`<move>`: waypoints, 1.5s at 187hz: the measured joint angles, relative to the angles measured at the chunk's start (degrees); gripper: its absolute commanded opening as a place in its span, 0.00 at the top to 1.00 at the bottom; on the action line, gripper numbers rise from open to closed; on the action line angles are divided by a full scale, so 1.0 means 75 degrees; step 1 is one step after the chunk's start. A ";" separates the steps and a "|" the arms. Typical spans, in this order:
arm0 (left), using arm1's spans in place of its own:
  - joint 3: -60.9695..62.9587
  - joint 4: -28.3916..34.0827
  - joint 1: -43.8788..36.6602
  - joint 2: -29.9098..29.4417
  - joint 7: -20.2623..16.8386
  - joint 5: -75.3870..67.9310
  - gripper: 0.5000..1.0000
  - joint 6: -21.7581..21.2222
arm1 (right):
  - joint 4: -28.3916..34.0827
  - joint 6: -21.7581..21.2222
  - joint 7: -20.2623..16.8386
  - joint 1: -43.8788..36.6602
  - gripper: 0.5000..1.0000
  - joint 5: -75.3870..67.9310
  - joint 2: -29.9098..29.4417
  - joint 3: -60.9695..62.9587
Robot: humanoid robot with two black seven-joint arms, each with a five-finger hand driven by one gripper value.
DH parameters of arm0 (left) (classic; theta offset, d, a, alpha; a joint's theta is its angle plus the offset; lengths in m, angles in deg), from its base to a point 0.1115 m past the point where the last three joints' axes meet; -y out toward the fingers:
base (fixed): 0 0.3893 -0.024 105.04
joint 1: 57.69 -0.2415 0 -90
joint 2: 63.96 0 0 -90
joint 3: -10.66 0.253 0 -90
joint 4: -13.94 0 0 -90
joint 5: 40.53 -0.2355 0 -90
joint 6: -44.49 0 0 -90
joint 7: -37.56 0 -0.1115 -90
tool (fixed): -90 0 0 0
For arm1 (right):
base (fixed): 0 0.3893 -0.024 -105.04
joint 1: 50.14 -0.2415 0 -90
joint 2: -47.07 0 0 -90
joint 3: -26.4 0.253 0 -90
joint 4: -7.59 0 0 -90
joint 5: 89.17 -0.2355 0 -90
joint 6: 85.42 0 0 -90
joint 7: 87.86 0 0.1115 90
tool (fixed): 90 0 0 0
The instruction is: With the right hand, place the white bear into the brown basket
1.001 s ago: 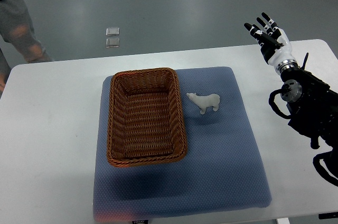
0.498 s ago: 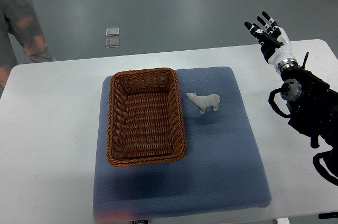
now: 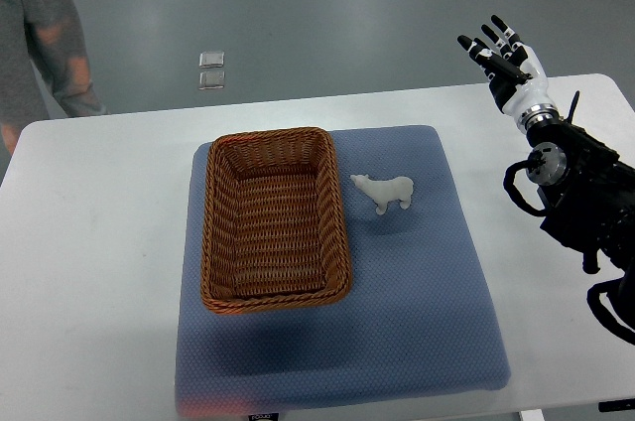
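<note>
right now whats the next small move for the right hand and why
Probably swing the right hand left and down toward the white bear. The hand is open, raised over the table's far right edge and holding nothing, while the bear lies on the blue mat just right of the brown basket.

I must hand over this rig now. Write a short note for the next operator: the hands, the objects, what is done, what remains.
Right hand: raised over the table's far right corner, fingers spread, holding nothing.
Left hand: not in view.
Small white toy bear: on the blue mat, just right of the brown woven wicker basket, not touching it.
Done: nothing; the basket is empty.
Left: reach, grasp the bear, place it in the basket.
</note>
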 measured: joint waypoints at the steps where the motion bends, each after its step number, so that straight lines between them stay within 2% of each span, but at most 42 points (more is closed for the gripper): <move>1: 0.0000 0.0000 0.0000 0.0000 0.0000 0.0000 0.00 0.0000 | 0.0000 0.0000 0.0000 0.0000 0.15 -0.0001 0.0000 -0.0001; 25: 0.0000 0.0000 0.0000 0.0000 0.0000 0.0000 0.00 0.0001 | 0.0377 0.0243 -0.0002 -0.0001 0.15 -0.0011 0.0003 -0.0061; 61: 0.0000 0.0000 0.0000 0.0000 0.0000 0.0000 0.00 0.0001 | 0.2615 0.1800 0.0158 0.0026 0.15 0.0461 0.0540 -0.0229; 76: 0.0001 0.0000 -0.0001 0.0000 0.0000 0.0000 0.00 0.0001 | 0.3030 0.2191 0.0207 -0.0101 0.15 0.0992 0.0729 -0.0331; 119: 0.0001 0.0000 -0.0002 0.0000 0.0000 0.0000 0.00 0.0001 | 0.3728 0.2677 0.0145 -0.0411 0.15 0.3086 0.1102 -0.0684; 153: 0.0000 0.0000 0.0003 0.0000 -0.0001 0.0000 0.00 0.0001 | 0.4363 0.3111 0.0125 -0.0845 0.15 0.4892 0.1540 -0.1936; 191: 0.0000 0.0000 -0.0001 0.0000 0.0000 0.0000 0.00 0.0001 | 0.4741 0.2864 0.0125 -0.1768 0.15 0.6784 0.1990 -0.3778; 208: 0.0000 0.0000 0.0000 0.0000 -0.0001 0.0000 0.00 0.0001 | 0.5098 0.2450 0.0120 -0.2295 0.15 0.7479 0.2269 -0.4459; 241: 0.0001 0.0000 0.0000 0.0000 0.0000 0.0000 0.00 0.0001 | 0.5912 0.1294 0.0085 -0.3457 0.15 0.8317 0.2806 -0.5405; 259: 0.0000 0.0000 0.0000 0.0000 -0.0001 0.0000 0.00 0.0001 | 0.6480 0.0732 -0.0101 -0.3978 0.15 0.8489 0.2978 -0.5960; 280: 0.0000 0.0000 0.0000 0.0000 0.0000 -0.0001 0.00 0.0001 | 0.7346 0.0338 -0.0343 -0.4444 0.16 0.8518 0.3120 -0.6538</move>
